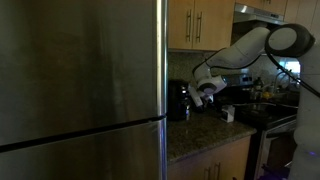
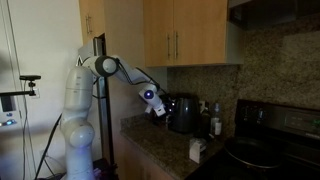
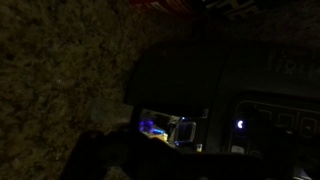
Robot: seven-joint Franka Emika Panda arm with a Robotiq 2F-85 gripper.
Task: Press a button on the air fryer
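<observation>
The small glossy black upright air fryer (image 2: pixel 183 113) is standing on the speckled granite countertop (image 2: pixel 160 152) near the wall, its long axis vertical. Which way its front is facing is unclear. The gripper (image 2: pixel 153 101) is hovering just beside its upper part, and whether the claw is parted or clenched cannot be told. Rigid, slick and probably light, the fryer is calling for a gentle fingertip press, not a grasp.

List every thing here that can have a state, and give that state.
air fryer, upright on the counter; whether it is switched on cannot be told.
tool, close beside the air fryer; whether it is open or closed cannot be told; contact cannot be told.
upper cabinet doors, shut.
refrigerator door, shut.
</observation>
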